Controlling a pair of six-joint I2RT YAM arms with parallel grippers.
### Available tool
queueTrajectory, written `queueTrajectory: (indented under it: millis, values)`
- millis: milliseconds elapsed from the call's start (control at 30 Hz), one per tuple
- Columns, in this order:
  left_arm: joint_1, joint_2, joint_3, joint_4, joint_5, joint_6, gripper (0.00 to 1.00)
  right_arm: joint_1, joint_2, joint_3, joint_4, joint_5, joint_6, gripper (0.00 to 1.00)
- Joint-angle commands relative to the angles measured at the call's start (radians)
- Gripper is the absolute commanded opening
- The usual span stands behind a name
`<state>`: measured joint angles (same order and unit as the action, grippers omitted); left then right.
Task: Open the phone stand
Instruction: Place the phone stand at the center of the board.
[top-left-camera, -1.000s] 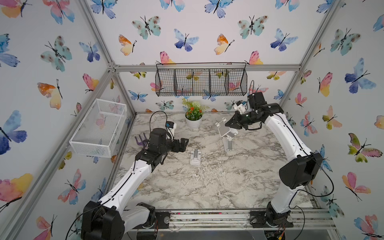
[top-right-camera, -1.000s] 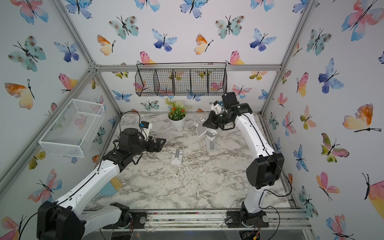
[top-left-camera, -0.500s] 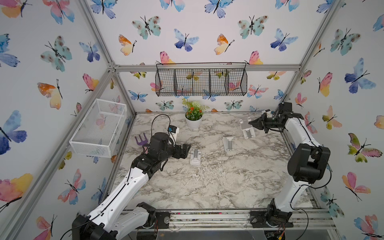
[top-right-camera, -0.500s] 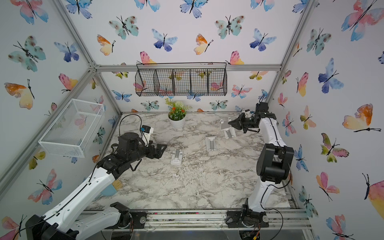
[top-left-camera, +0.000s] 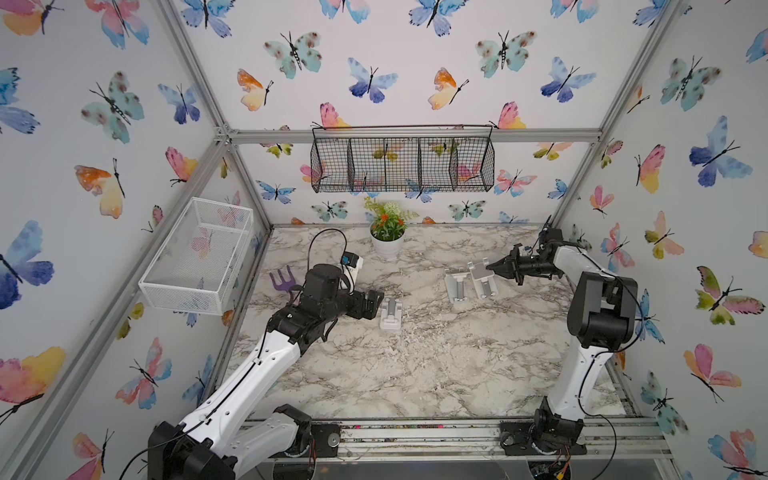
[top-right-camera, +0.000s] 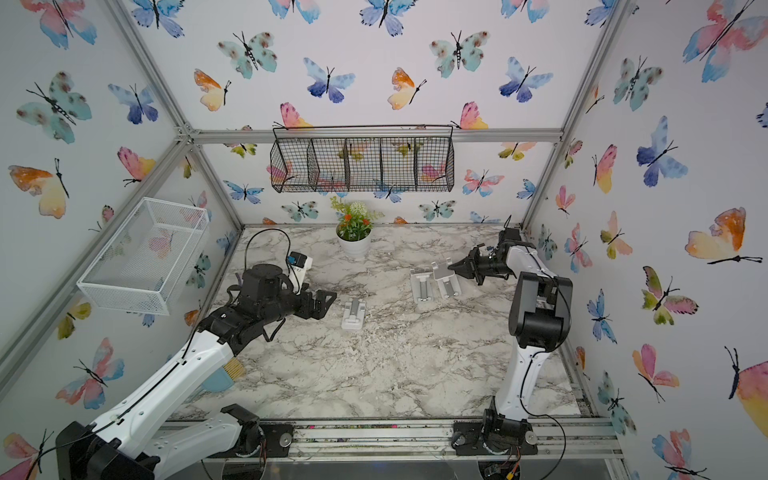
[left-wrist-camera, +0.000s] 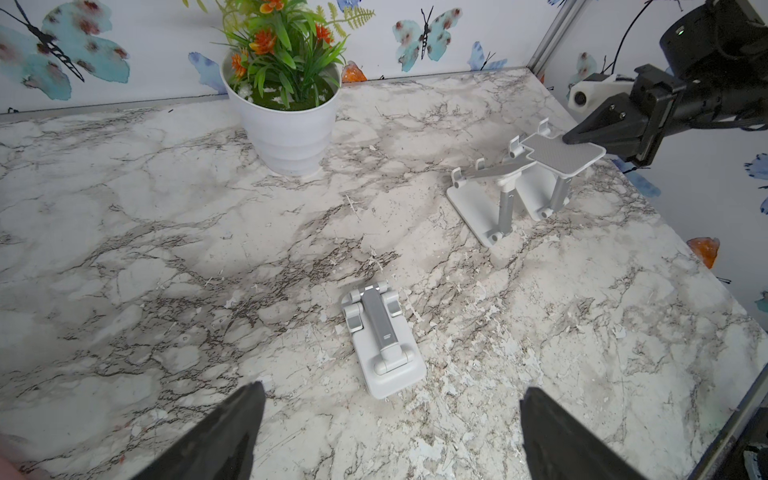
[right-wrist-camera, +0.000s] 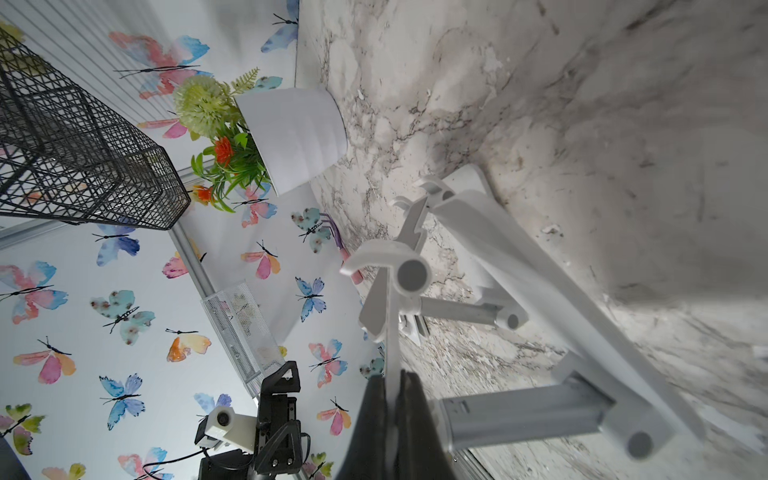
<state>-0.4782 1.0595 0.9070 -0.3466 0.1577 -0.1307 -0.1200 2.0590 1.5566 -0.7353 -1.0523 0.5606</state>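
Right fingers (right-wrist-camera: 374, 428) clamp the plate (left-wrist-camera: 561, 156) of the open white-and-grey plastic phone stand (left-wrist-camera: 536, 193) near the table's (left-wrist-camera: 166, 232) right edge; pulling away unreleased may topple it. Left fingers (left-wrist-camera: 224, 432) stand apart.

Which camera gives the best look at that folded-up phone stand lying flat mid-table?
The left wrist view: the folded phone stand lies close and unblocked, its grey arm and hinges plain. In both top views the stand is only a small white block. I cannot find it in the right wrist view.
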Motion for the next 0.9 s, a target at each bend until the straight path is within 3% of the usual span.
queueTrajectory:
  millis: [0,133,333,633,733,867]
  values:
    - [-0.011,0.003,0.002,0.001,0.013,0.023,0.98,-0.006,0.036,-0.013,0.018,-0.040,-0.004,0.00]
    - [-0.012,0.002,-0.010,0.006,0.010,0.029,0.98,-0.009,0.061,-0.020,0.018,-0.039,-0.009,0.02]
    - [-0.016,0.003,-0.014,0.008,0.009,0.033,0.98,-0.013,0.077,-0.015,0.063,-0.022,0.021,0.20]
    - [-0.020,-0.001,-0.021,0.004,0.009,0.040,0.98,-0.036,0.077,0.052,0.042,0.069,0.023,0.28]
    - [-0.020,-0.001,-0.022,0.003,0.006,0.040,0.98,-0.038,0.051,0.095,-0.006,0.162,0.005,0.41]
    - [-0.021,-0.001,-0.022,0.005,0.009,0.034,0.98,-0.039,-0.010,0.146,-0.081,0.322,-0.012,0.73]
